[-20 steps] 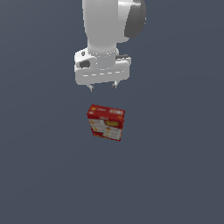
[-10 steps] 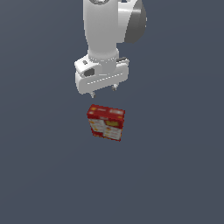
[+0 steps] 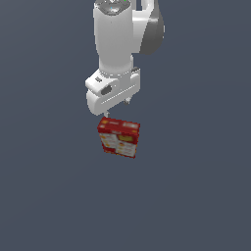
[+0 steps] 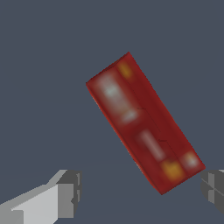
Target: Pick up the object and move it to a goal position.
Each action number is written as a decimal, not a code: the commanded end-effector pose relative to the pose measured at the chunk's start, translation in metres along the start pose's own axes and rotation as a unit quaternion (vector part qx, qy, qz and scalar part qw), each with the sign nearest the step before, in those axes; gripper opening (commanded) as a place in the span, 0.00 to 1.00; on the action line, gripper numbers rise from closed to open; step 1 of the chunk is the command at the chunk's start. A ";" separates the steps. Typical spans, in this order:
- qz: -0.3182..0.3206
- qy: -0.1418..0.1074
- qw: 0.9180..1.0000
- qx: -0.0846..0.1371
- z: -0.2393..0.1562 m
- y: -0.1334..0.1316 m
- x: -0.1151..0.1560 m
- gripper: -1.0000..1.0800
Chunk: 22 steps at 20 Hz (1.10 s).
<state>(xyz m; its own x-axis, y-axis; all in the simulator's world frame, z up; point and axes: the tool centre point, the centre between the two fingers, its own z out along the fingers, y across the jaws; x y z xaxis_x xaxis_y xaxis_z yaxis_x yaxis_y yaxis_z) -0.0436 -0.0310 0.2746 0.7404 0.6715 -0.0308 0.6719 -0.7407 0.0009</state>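
The object (image 3: pixel 118 138) is a small red carton with yellow-and-white panels, standing upright on the dark floor at the middle of the exterior view. My gripper (image 3: pixel 117 109) hangs just above and slightly behind its top edge, open and holding nothing. In the wrist view the carton's red top face (image 4: pixel 144 121) lies diagonally, apart from the two grey fingertips (image 4: pixel 70 193) that stand wide apart; the carton is not between them.
A plain dark grey-blue floor (image 3: pixel 196 196) surrounds the carton on every side. The white arm (image 3: pixel 120 39) rises above the gripper. No other objects appear.
The gripper has come down and shifted toward the carton, from well above it to just over its top edge. The carton has not moved.
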 end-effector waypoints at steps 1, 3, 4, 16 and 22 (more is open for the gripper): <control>-0.033 0.002 0.999 0.000 0.003 0.002 0.003 0.96; -0.058 0.003 0.998 0.000 0.006 0.003 0.006 0.96; -0.071 0.003 0.997 0.000 0.007 0.004 0.007 0.96; -0.218 0.011 0.976 -0.002 0.023 0.012 0.021 0.96; -0.266 0.013 0.964 -0.003 0.028 0.015 0.026 0.96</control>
<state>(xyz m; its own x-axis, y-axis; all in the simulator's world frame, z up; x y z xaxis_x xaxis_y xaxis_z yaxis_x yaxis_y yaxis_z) -0.0162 -0.0258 0.2470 0.3138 0.9495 -0.0045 0.9495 -0.3138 -0.0022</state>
